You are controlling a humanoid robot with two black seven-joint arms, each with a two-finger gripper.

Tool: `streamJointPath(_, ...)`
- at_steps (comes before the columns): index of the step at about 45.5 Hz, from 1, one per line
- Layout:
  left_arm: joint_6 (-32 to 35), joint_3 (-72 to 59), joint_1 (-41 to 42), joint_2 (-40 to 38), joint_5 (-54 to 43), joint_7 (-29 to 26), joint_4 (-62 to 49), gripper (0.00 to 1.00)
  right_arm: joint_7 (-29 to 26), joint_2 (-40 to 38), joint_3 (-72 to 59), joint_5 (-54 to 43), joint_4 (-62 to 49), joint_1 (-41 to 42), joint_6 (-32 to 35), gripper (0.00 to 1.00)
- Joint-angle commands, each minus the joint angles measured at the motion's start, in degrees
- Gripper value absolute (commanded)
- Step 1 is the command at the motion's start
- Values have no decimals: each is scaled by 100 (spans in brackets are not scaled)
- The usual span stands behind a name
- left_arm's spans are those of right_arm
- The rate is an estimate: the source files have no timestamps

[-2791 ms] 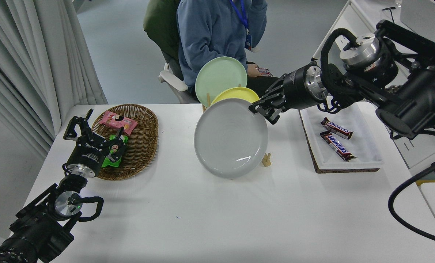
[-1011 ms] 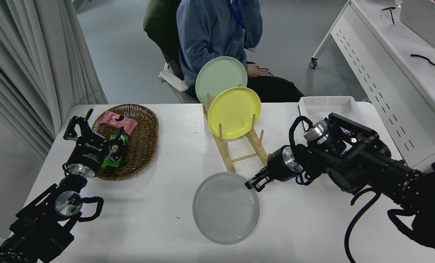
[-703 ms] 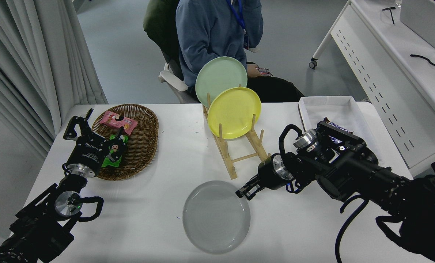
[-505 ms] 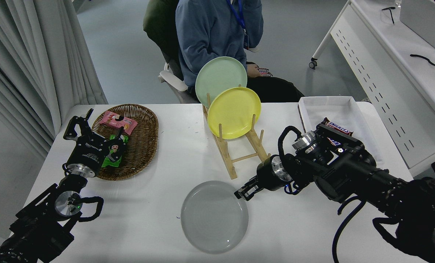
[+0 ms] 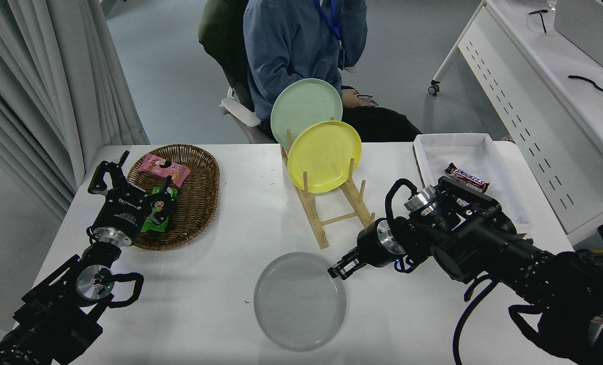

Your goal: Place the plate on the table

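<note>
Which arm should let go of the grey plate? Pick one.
Right. The right gripper sits at the grey plate's far-right rim on the table; the left gripper is parked by the wicker basket.

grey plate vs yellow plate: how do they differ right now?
Colour: the grey plate is light grey, the yellow plate bright yellow. Pose: the grey plate lies flat on the table; the yellow plate stands on edge in the wooden rack. Contact: the right gripper is at the grey plate's right rim; nothing touches the yellow plate but the rack. Both are round, rimmed and similar in size.
</note>
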Motion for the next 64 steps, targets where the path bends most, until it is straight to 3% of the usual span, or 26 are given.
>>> streamJointPath(1, 0, 0, 1, 0, 0, 0, 7, 100, 0, 41, -21, -30, -103, -37, 0, 0)
streamJointPath(29, 0, 0, 1, 0, 0, 0, 8, 100, 0, 41, 58, -240, -94, -29, 0, 0)
streamJointPath(33, 0, 0, 1, 0, 0, 0, -1, 100, 0, 41, 50, -284, -41, -29, 0, 5)
streamJointPath(37, 0, 0, 1, 0, 0, 0, -1, 100, 0, 41, 50, -311, -32, -29, 0, 18)
streamJointPath(39, 0, 0, 1, 0, 0, 0, -1, 100, 0, 41, 41, -320, -32, -29, 0, 36)
streamJointPath(42, 0, 0, 1, 0, 0, 0, -1, 100, 0, 41, 32, -372, -32, -37, 0, 73)
streamJointPath(47, 0, 0, 1, 0, 0, 0, -1, 100, 0, 41, 102, -513, 3, -72, 0, 100)
streamJointPath(64, 0, 0, 1, 0, 0, 0, 7, 100, 0, -64, 138, -785, 626, -160, 0, 100)
